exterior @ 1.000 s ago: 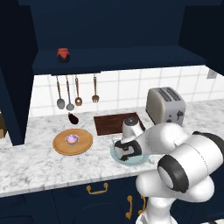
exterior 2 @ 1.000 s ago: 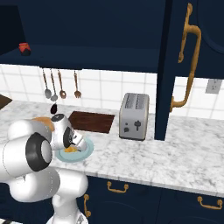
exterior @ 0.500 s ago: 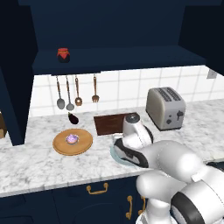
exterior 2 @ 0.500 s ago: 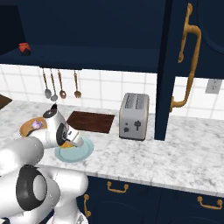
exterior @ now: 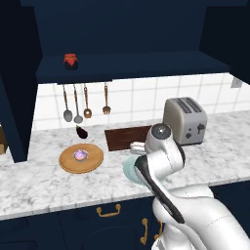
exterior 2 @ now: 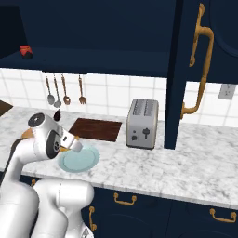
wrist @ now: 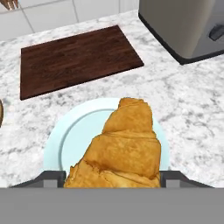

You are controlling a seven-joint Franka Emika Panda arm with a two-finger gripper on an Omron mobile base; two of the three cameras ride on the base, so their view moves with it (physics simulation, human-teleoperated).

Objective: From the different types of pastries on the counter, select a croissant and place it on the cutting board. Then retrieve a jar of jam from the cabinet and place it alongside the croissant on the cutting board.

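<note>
Two-finger gripper closed about halfway around golden-orange crescent croissant, one dark finger tip against each flank. Held over pale blue round plate on white marble counter. Dark brown rectangular cutting board at 11 o'clock, bare.

no readable text anywhere tbh. toaster front: just lever and knob, no brand, no numbers. jam jar on cabinet shelf: too small, label can't be made out. cutting board: plain wood grain, no marking. wall outlet: blank. tiles, marble counter: no signs.
</note>
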